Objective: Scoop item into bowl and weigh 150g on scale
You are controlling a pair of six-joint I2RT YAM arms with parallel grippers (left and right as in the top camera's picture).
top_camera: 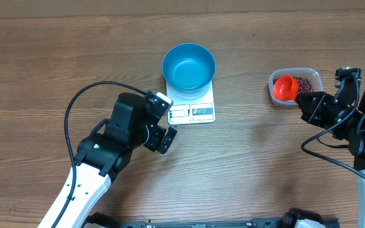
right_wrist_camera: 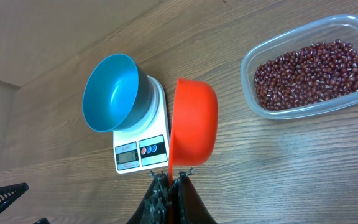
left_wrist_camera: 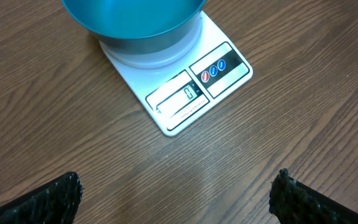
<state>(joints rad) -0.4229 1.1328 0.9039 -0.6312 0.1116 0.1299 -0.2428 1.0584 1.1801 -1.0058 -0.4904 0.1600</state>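
Brown wood-grain table [top_camera: 56, 57] fills the overhead view. The blue bowl [top_camera: 189, 66] sits on the white scale [top_camera: 192, 111], covering its far part. The scale's panel edge faces the robot, its markings too small to read from up here. The left arm [top_camera: 125, 123] lies just left of the scale, with the left jaws apart around nothing near the scale's near corner. Well off to the right, the clear tub [top_camera: 315, 75] holds the beans [top_camera: 307, 83]. An orange scoop [top_camera: 286, 88] hangs over the tub's left end, its handle clamped in the right jaws.

From the left wrist, two dark fingers [left_wrist_camera: 45, 199] stand wide apart at the bottom corners, with bare table between them. Beyond them lies the scale [left_wrist_camera: 179, 106], the bowl [left_wrist_camera: 135, 15] resting on its round platform. The panel carries a small grey display with one dark digit too small to make out. Beside it is a black strip with three round buttons, one red and two blue. The fine print under the display, and any brand, cannot be read.

From the right wrist, the right jaws are pressed together on the scoop's thin handle at bottom centre. The scoop [right_wrist_camera: 194, 121] turns its outer side to the camera, so its hollow is hidden. To the left, the bowl [right_wrist_camera: 107, 93] shows only blue inside and stands on the scale [right_wrist_camera: 143, 149], whose display and coloured buttons are visible but illegible. To the right, the tub [right_wrist_camera: 246, 65] lies on the table with the red-brown beans [right_wrist_camera: 309, 68] in a shallow layer.
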